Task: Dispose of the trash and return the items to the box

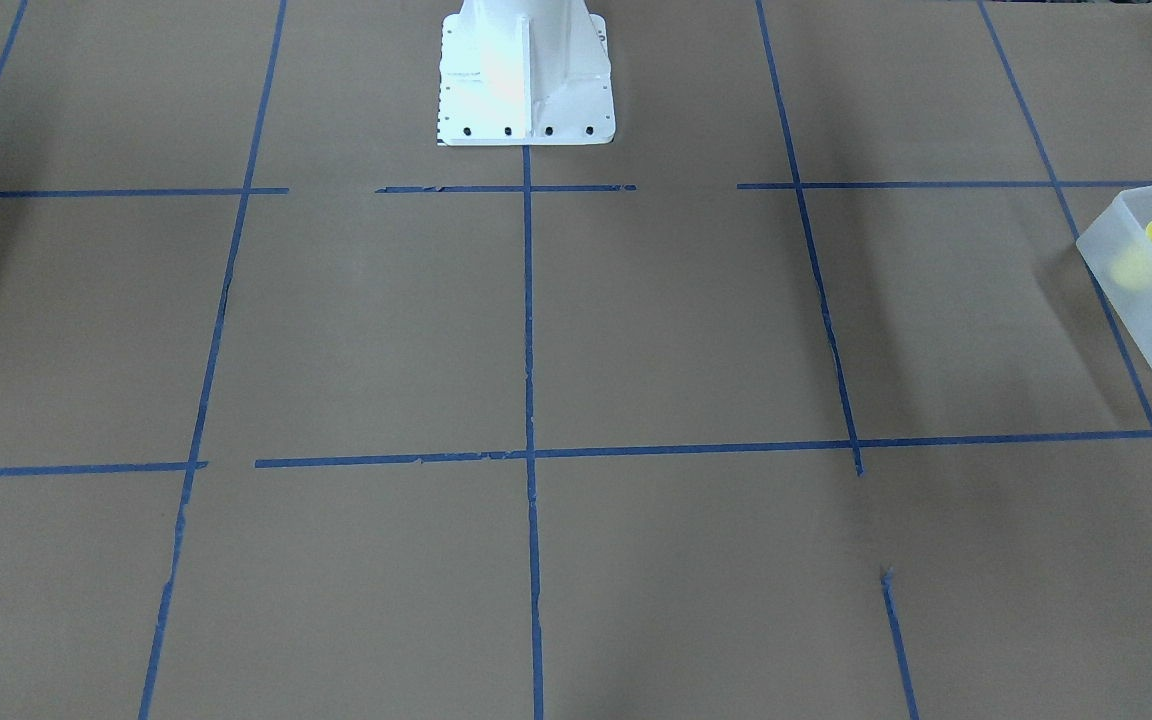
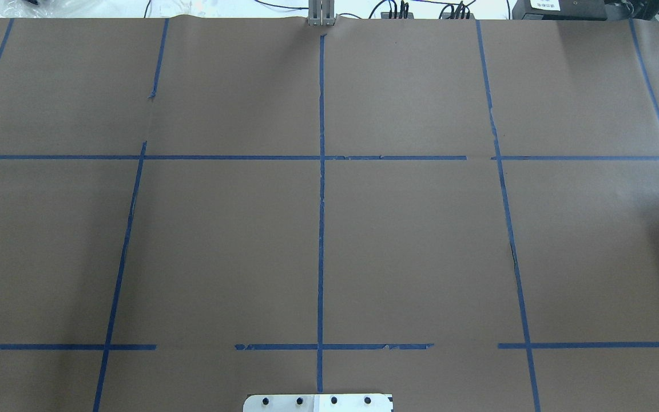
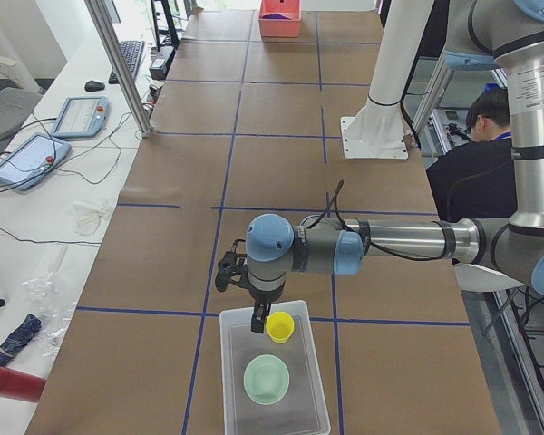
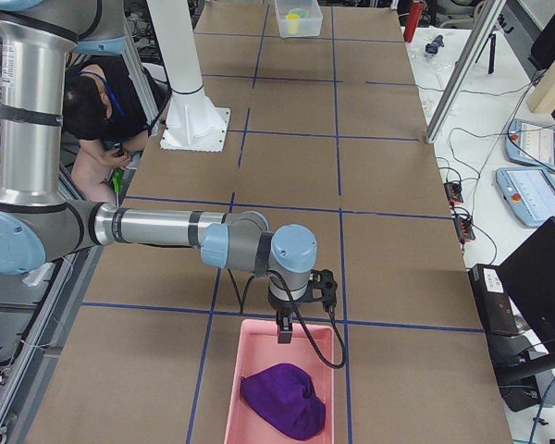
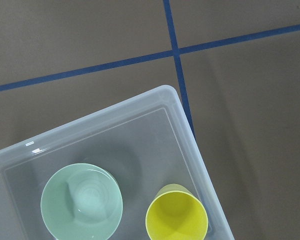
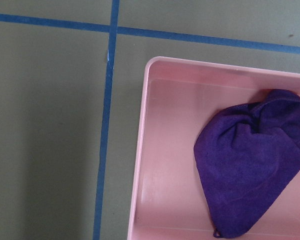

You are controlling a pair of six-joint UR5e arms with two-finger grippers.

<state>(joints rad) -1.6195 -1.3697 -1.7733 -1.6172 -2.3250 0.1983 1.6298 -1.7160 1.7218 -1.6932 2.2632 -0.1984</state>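
The frosted white box (image 3: pixel 306 403) is seen nearest, at the close end of the brown tabletop (image 3: pixel 272 172) in the left side view. Inside it, in the left wrist view, the green bowl (image 5: pixel 82 201) is found on the left. The yellow cup (image 5: pixel 176 218) is found on the right, close by a box wall. Both are stood upright with their mouths up. They are set near each other, but a gap is left between them.

The left tool (image 3: pixel 257 324) is held over the far end of the box, just beside the cup. How far it is opened cannot be told, but nothing is held.

At the other end of the tabletop, the right tool (image 4: pixel 283 331) is held over the far edge of a pink bin (image 4: pixel 264 351). Its opening cannot be told, but nothing is gripped. A crumpled purple cloth (image 4: pixel 279 400) is laid inside the pink bin.

The tabletop is marked into squares by blue tape lines (image 2: pixel 321 229). A white base (image 1: pixel 526 70) is bolted down at the middle of the robot's side.
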